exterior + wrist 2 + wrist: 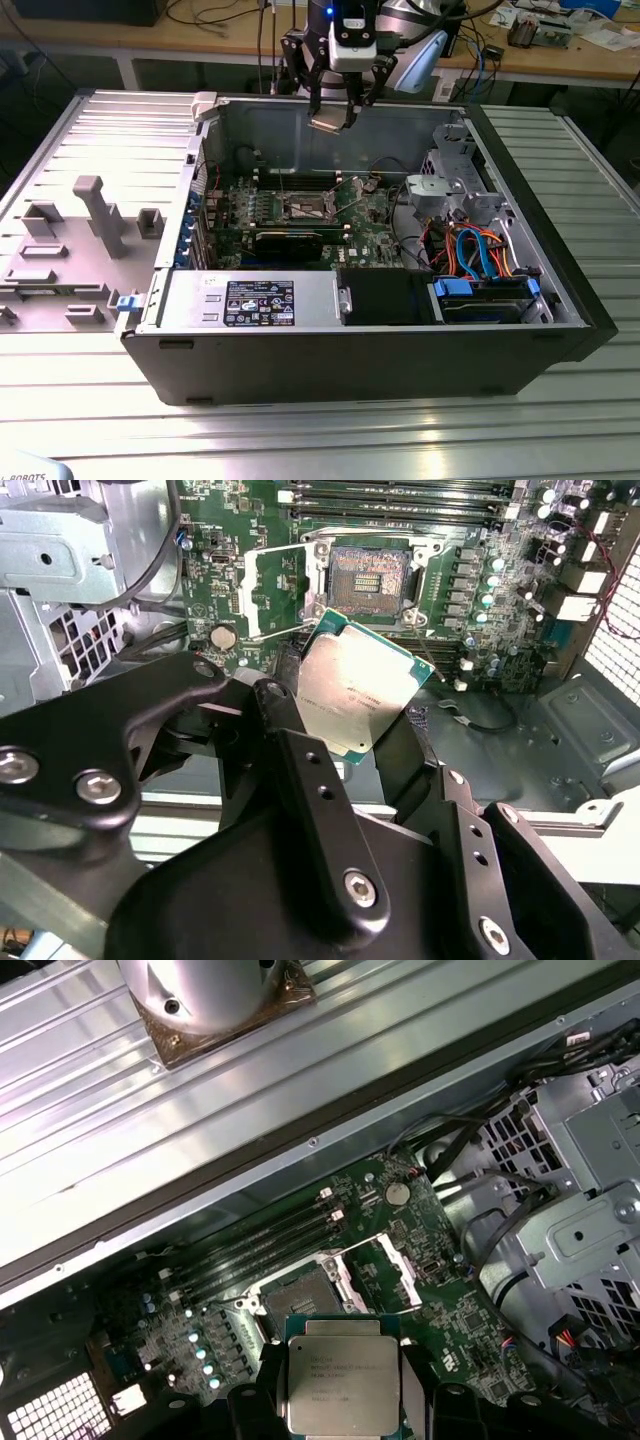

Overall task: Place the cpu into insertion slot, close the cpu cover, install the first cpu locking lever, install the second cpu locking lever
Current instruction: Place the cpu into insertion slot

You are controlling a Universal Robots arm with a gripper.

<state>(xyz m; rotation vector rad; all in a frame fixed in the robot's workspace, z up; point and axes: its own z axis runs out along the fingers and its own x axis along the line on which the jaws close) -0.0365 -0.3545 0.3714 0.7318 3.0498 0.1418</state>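
In the exterior view the insertion slot point(305, 209) lies well below the claw point(333, 112) and slightly to the exterior view's left of it. It sits on the green board point(375, 215) inside the open case point(400, 345). The cpu cover point(272, 592) stands swung open beside the slot, leaving its dark centre bare. The claw hangs high over the case, clamped on two opposite edges of the cpu point(362, 685), whose metal face is turned toward the wrist. In the second wrist view the chip's edges look turned somewhat against the socket's, so I judge the two are not squared up.
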